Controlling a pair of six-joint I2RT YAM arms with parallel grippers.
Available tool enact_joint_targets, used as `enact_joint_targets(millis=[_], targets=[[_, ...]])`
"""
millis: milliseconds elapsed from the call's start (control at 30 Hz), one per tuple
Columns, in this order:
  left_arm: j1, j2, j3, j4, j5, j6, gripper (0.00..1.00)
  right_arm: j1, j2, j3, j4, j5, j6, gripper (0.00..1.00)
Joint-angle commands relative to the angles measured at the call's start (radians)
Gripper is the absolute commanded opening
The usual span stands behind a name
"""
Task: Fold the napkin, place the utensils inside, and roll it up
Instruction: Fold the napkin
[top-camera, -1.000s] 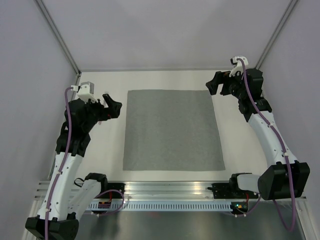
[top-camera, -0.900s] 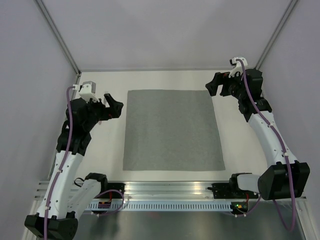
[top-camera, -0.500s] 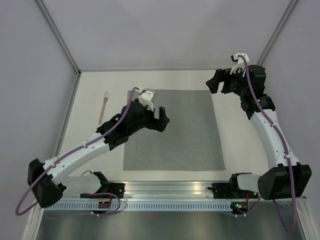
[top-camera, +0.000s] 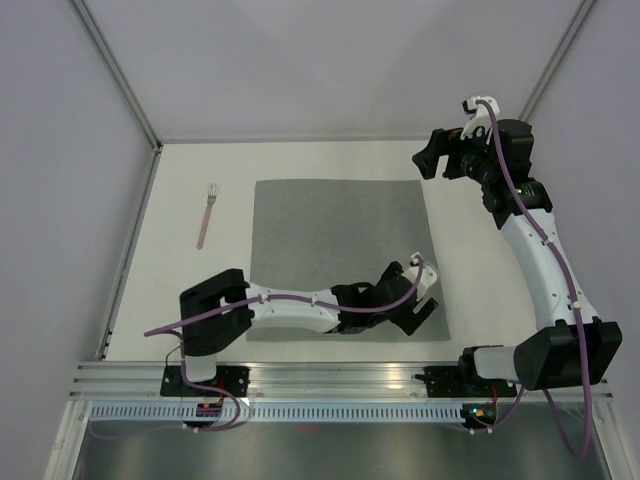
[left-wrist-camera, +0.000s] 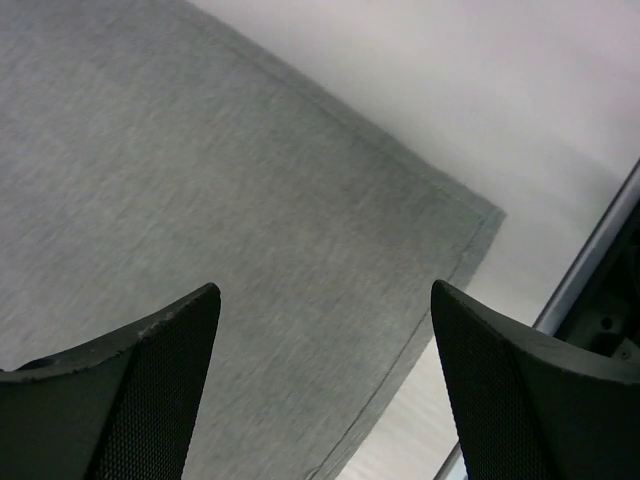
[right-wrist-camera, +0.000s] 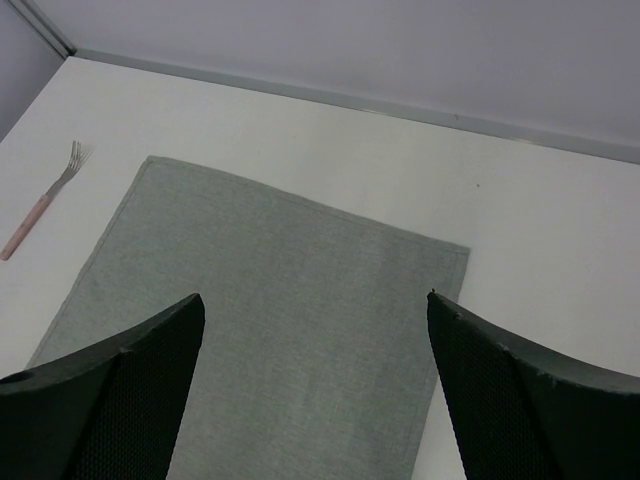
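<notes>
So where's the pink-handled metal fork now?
Top view: the pink-handled metal fork lies left of the grey fabric napkin, apart from it, by its far corner.

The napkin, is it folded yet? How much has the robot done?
Nothing looks done yet: the napkin lies flat and unfolded on the table. In hand: the left gripper hangs open over the napkin's near right corner, holding nothing; the right gripper is open and empty too. Left to do: fold the napkin, lay the fork, now beside it, inside, and roll it up.
</notes>
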Motion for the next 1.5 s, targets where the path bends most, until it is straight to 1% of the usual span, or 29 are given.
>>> enact_joint_targets(millis=[0, 133, 200, 333, 467, 500, 633, 733, 767, 867, 933, 1000, 1200, 1300, 1333, 1400, 1433, 1467], targets=[[-0.047, 0.076, 0.093, 0.148, -0.031, 0.071, 0.89, -0.001, 0.020, 0.040, -0.014, 0.017, 0.024, 0.96], [-0.099, 0.208, 0.231, 0.116, -0.031, 0.103, 0.86, 0.001, 0.023, 0.037, -0.016, 0.020, 0.024, 0.95], [-0.109, 0.256, 0.262, 0.118, -0.016, 0.109, 0.83, 0.001, 0.019, 0.031, -0.011, 0.025, 0.022, 0.95], [-0.116, 0.299, 0.288, 0.126, 0.007, 0.126, 0.76, 0.001, 0.010, 0.022, -0.007, 0.028, 0.024, 0.95], [-0.119, 0.327, 0.287, 0.134, 0.060, 0.135, 0.65, 0.001, 0.009, 0.017, -0.002, 0.026, 0.025, 0.94], [-0.123, 0.330, 0.287, 0.141, 0.071, 0.137, 0.61, 0.001, 0.009, 0.017, -0.002, 0.025, 0.025, 0.94], [-0.130, 0.354, 0.288, 0.148, 0.110, 0.146, 0.54, 0.001, 0.009, 0.014, 0.000, 0.025, 0.027, 0.94], [-0.135, 0.363, 0.268, 0.177, 0.136, 0.155, 0.54, 0.001, 0.009, 0.011, 0.003, 0.025, 0.025, 0.94], [-0.138, 0.365, 0.259, 0.183, 0.136, 0.157, 0.57, -0.001, 0.009, 0.011, 0.001, 0.026, 0.025, 0.94], [-0.139, 0.379, 0.261, 0.194, 0.144, 0.161, 0.60, 0.001, 0.009, 0.010, 0.004, 0.025, 0.025, 0.94], [-0.139, 0.394, 0.262, 0.195, 0.142, 0.163, 0.60, -0.001, 0.011, 0.010, 0.004, 0.025, 0.025, 0.94], [-0.139, 0.400, 0.261, 0.200, 0.142, 0.165, 0.60, 0.001, 0.013, 0.008, 0.004, 0.023, 0.024, 0.93], [-0.139, 0.408, 0.229, 0.230, 0.125, 0.165, 0.53, 0.001, 0.011, 0.005, 0.006, 0.025, 0.024, 0.93], [-0.139, 0.416, 0.224, 0.229, 0.122, 0.165, 0.43, -0.001, 0.011, 0.003, 0.006, 0.025, 0.024, 0.93], [-0.139, 0.422, 0.222, 0.229, 0.122, 0.163, 0.38, -0.001, 0.011, 0.003, 0.006, 0.025, 0.024, 0.93], [-0.139, 0.425, 0.219, 0.229, 0.125, 0.161, 0.32, 0.001, 0.011, 0.003, 0.006, 0.023, 0.024, 0.93], [-0.139, 0.425, 0.215, 0.230, 0.125, 0.160, 0.27, -0.001, 0.011, 0.003, 0.006, 0.023, 0.024, 0.93], [-0.139, 0.420, 0.212, 0.232, 0.125, 0.158, 0.25, 0.001, 0.011, 0.003, 0.006, 0.023, 0.024, 0.93]])
